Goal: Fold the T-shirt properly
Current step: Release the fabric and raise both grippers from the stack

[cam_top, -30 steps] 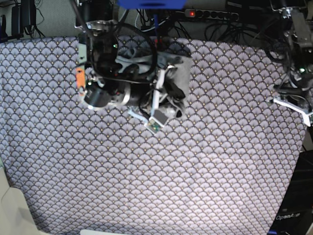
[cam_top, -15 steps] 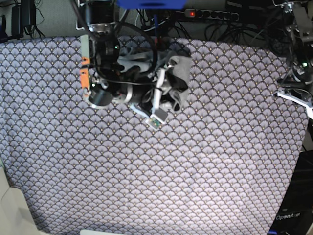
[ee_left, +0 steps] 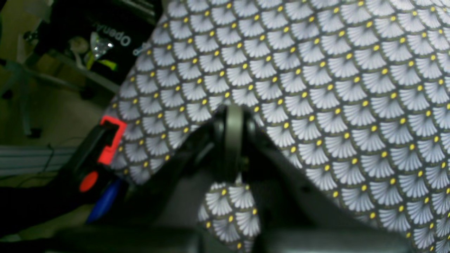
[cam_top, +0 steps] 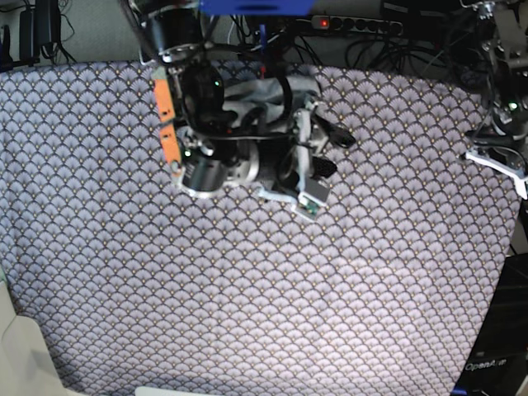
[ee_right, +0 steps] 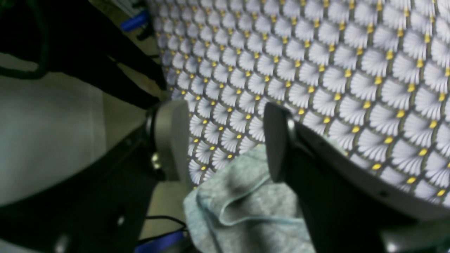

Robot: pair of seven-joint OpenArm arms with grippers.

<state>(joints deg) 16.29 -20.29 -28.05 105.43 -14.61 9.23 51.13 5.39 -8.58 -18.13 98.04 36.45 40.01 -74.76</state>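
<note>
Tablecloth (cam_top: 247, 289): purple fan pattern, flat across the table.
T-shirt (ee_right: 242, 207): bunched at far edge.
Right gripper (ee_right: 225, 140): fingers apart over it.
Left gripper (ee_left: 233, 140): fingers together, empty.

near half of tablecloth (cam_top: 264, 313): bare, open to a reach from any side | far middle: right arm (cam_top: 206, 124) hangs over bunched T-shirt (cam_top: 256, 91), blocking that patch | right edge: left gripper (cam_top: 495, 161) raised well above the table beside the cloth's rim | behind table: cables and power strip (cam_top: 363, 25) crowd the back
</note>
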